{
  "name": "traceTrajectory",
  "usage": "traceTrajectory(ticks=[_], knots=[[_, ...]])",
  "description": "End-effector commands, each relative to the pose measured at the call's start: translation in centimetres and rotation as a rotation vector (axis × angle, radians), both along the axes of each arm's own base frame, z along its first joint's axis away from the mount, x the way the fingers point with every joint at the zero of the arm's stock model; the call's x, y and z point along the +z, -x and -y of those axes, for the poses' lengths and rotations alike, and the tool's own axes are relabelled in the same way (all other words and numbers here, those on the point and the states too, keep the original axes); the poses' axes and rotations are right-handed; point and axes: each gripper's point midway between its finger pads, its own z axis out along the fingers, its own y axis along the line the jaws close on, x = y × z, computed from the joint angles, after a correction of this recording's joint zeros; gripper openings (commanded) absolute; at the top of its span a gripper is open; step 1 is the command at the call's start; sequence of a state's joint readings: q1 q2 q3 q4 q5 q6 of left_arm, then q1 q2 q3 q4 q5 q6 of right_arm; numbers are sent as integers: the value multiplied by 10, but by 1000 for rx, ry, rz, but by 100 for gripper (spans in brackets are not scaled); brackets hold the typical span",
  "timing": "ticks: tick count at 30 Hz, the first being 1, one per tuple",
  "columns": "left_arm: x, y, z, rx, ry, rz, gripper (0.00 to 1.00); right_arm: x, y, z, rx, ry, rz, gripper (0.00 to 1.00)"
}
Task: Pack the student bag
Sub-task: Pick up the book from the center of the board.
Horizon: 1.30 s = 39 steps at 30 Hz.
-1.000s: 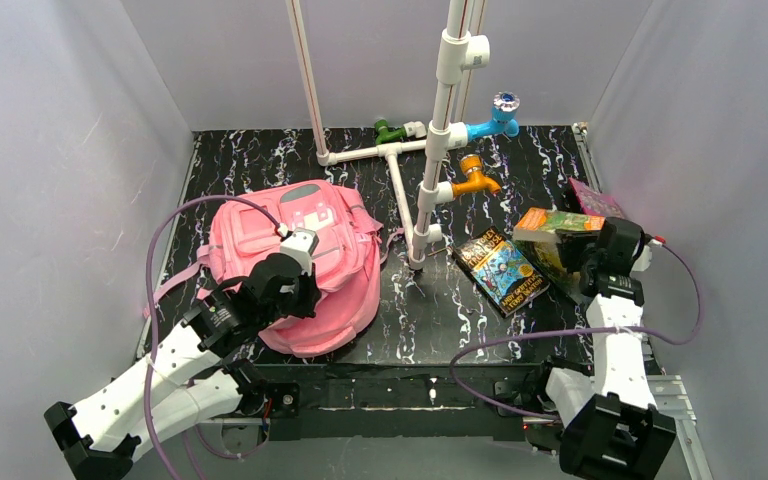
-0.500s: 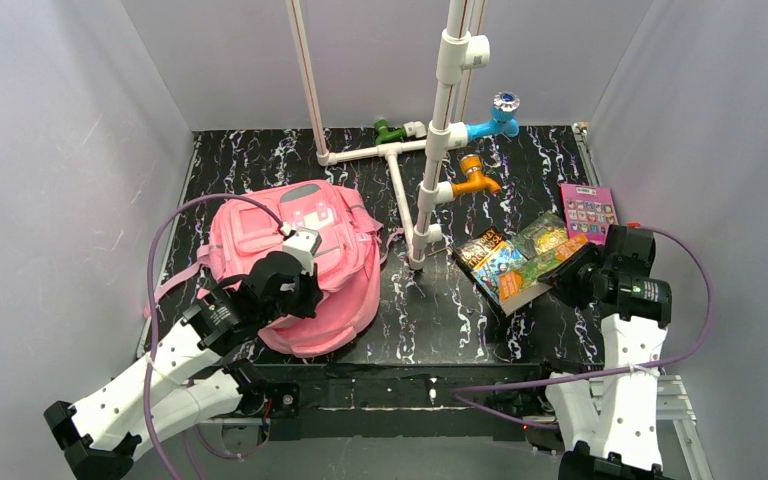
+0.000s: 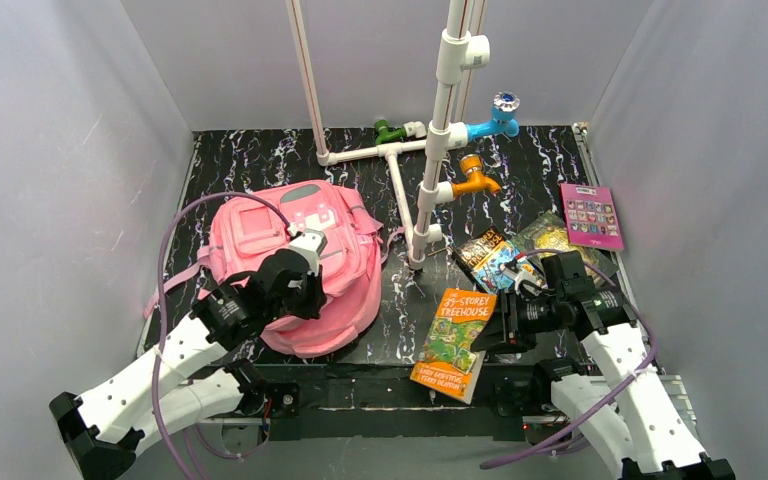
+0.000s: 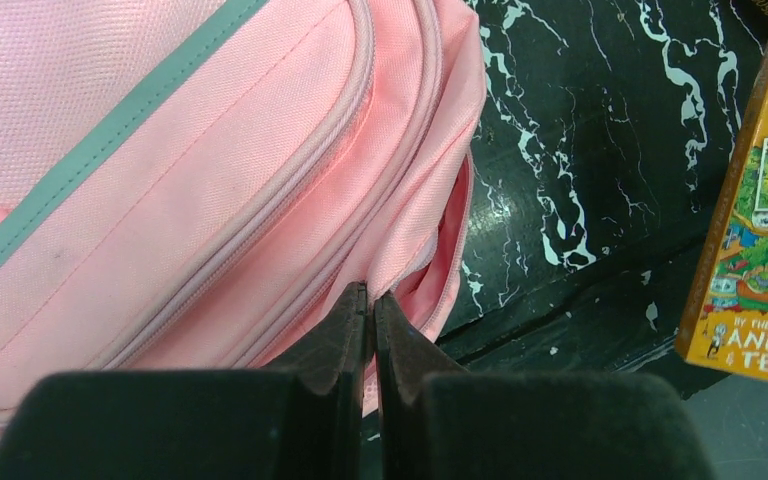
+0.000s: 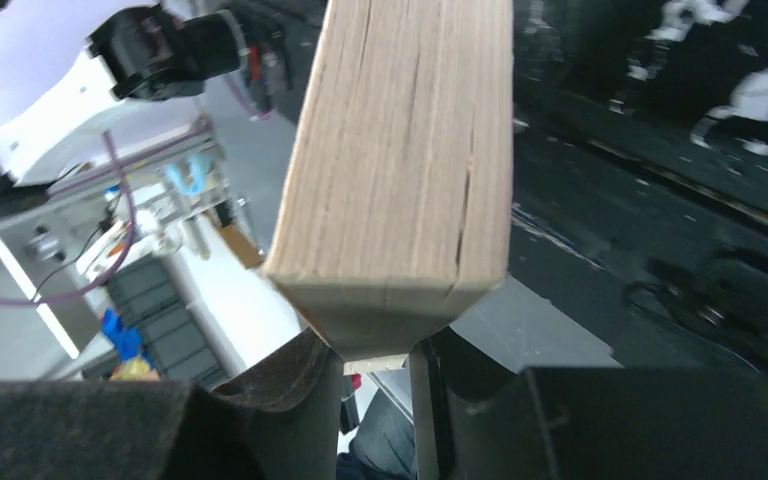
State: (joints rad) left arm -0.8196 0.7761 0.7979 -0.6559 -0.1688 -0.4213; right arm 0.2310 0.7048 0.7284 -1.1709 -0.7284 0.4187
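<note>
The pink student bag (image 3: 260, 235) lies at the left of the black marbled table; its zip edges fill the left wrist view (image 4: 210, 190). My left gripper (image 3: 310, 298) is at the bag's near right edge, its jaws shut on a fold of pink fabric by the opening (image 4: 370, 296). My right gripper (image 3: 488, 338) is shut on an orange Treehouse book (image 3: 453, 340) and holds it cover up over the table's front edge, right of the bag. The right wrist view shows the book's page edges (image 5: 400, 170) clamped between the fingers (image 5: 375, 352). The book also shows in the left wrist view (image 4: 760, 230).
A blue-covered book (image 3: 485, 255) and a green one (image 3: 550, 235) lie right of centre, with a pink book (image 3: 591, 215) further right. A white pipe frame (image 3: 430, 190) with blue, orange and green taps stands at the back middle. Grey walls close in both sides.
My right arm has swung left and forward with the orange book, from the right side to the front middle; the book now faces cover up. The left gripper has barely moved.
</note>
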Motion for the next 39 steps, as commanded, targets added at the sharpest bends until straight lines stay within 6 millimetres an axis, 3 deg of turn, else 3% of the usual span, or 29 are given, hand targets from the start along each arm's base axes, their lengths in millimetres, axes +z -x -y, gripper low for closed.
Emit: traceTrajectory(ticks=[1, 4, 5, 9, 10, 12, 15, 18, 20, 24, 31, 37, 39], knots=[[17, 1, 13, -2, 85, -13, 0, 53, -14, -36, 93, -330, 170, 1], [22, 2, 13, 37, 126, -19, 1, 72, -34, -48, 23, -457, 194, 1], [23, 3, 14, 52, 143, -25, 8, 79, -40, -51, -20, -505, 168, 1], [32, 6, 13, 160, 248, -65, 73, 98, -57, -59, -113, -621, 155, 1], [35, 8, 14, 200, 299, -83, 84, 100, -62, -60, -140, -634, 158, 1], [45, 12, 17, 272, 416, -126, 96, 96, -69, -62, -205, -632, 125, 1], [62, 20, 28, 341, 589, -215, 98, 92, -76, -62, -295, -640, 66, 1], [64, 29, 42, 418, 731, -373, 98, 100, -81, -57, -408, -707, 28, 1], [67, 34, 61, 420, 847, -486, 98, 107, -85, -53, -476, -752, 12, 1], [94, 27, 99, 347, 1116, -617, 98, 119, -86, -45, -542, -771, 13, 1], [134, 22, 143, 231, 1149, -511, 98, 120, -81, -45, -527, -749, 20, 1], [120, 30, 168, 289, 1113, -486, 98, 131, -76, -44, -518, -766, 33, 1], [114, 28, 178, 320, 1097, -473, 93, 137, -73, -43, -508, -775, 40, 1]])
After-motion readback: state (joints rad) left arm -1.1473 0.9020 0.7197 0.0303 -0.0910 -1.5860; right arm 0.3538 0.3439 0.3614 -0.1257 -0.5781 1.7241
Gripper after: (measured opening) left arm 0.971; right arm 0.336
